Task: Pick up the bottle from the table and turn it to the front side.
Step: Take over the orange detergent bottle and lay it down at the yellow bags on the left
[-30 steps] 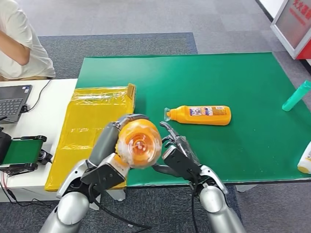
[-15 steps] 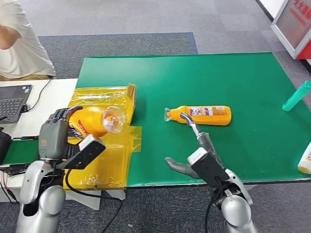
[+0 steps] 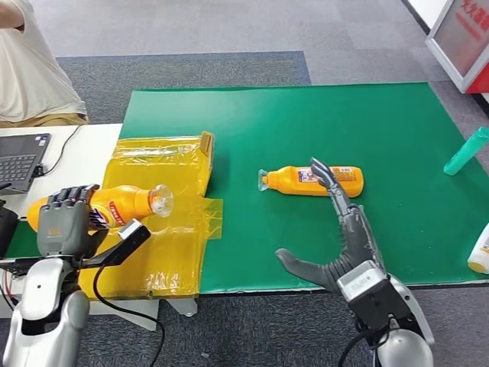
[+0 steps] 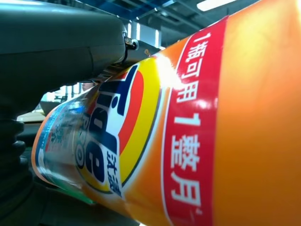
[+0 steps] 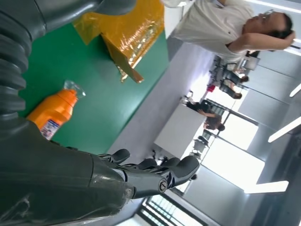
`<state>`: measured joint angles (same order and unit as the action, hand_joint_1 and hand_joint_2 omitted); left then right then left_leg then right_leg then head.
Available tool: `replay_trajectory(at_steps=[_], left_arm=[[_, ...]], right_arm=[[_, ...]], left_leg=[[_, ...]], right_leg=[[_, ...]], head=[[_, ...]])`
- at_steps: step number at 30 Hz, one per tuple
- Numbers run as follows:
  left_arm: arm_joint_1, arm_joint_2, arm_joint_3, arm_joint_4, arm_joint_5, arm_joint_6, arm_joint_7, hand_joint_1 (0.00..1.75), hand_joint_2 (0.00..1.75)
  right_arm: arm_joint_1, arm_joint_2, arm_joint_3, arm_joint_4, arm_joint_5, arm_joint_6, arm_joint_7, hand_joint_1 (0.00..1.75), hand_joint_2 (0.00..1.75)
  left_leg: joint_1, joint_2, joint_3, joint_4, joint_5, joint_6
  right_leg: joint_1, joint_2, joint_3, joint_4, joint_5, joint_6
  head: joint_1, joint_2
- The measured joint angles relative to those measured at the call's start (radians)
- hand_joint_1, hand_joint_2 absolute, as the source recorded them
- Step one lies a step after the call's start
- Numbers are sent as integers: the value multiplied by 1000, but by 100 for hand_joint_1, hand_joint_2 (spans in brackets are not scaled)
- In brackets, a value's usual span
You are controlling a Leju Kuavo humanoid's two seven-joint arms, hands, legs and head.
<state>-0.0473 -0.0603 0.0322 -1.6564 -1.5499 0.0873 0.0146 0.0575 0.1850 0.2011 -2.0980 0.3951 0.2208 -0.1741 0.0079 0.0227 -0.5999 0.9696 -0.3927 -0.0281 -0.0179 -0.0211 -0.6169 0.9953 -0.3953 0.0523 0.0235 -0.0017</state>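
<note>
My left hand [image 3: 64, 222] grips an orange detergent bottle [image 3: 124, 202] lying level above the yellow sheet, its clear cap pointing right. Up close, the held bottle [image 4: 199, 127] shows its red, yellow and blue front label against my left hand [image 4: 53, 52]. A second orange bottle [image 3: 314, 181] lies on its side on the green mat [image 3: 369, 130], cap to the left. My right hand [image 3: 346, 233] hovers open just in front of that bottle, fingers spread and pointing toward it. In the right wrist view the lying bottle [image 5: 53, 113] sits beyond my open right hand [image 5: 149, 174].
A yellow plastic sheet [image 3: 167, 229] covers the mat's left end. A teal bottle [image 3: 466, 151] and a white bottle [image 3: 480, 252] lie at the right edge. A laptop [image 3: 20, 159] sits on the white table [image 3: 86, 157] at left, with a person [image 3: 29, 69] behind it.
My left hand carried its bottle left and turned it from facing the camera to lying level. My right hand moved right and stretched open toward the lying bottle.
</note>
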Motion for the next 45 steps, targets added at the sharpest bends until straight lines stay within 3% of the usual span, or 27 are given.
replay_trajectory(at_steps=[6,16,23,31,45], left_arm=[[-54,60,-59,195,-2,-44,38,175,175],[-106,69,-82,334,-2,-71,-15,175,175],[-141,52,-129,357,-2,-95,-26,175,175],[-181,-6,-195,357,-2,-141,8,175,175],[-172,-42,-193,417,-2,-154,0,175,175]], right_arm=[[-1,-14,-2,-49,4,-1,-56,0,175],[-2,-33,-1,-55,8,-4,-70,0,175],[-7,-38,-2,-54,0,-3,-75,0,175],[-11,-38,-5,-54,-2,3,-75,0,175],[-4,-46,-10,-65,-6,14,-94,0,175]], left_leg=[[0,0,0,0,0,0],[0,0,0,0,0,0],[0,0,0,0,0,0],[0,0,0,0,0,0],[0,0,0,0,0,0]], right_leg=[[0,0,0,0,0,0],[0,0,0,0,0,0],[0,0,0,0,0,0],[-1,0,1,0,1,0],[-1,0,1,0,0,0]], head=[[0,0],[0,0],[0,0],[0,0],[0,0]])
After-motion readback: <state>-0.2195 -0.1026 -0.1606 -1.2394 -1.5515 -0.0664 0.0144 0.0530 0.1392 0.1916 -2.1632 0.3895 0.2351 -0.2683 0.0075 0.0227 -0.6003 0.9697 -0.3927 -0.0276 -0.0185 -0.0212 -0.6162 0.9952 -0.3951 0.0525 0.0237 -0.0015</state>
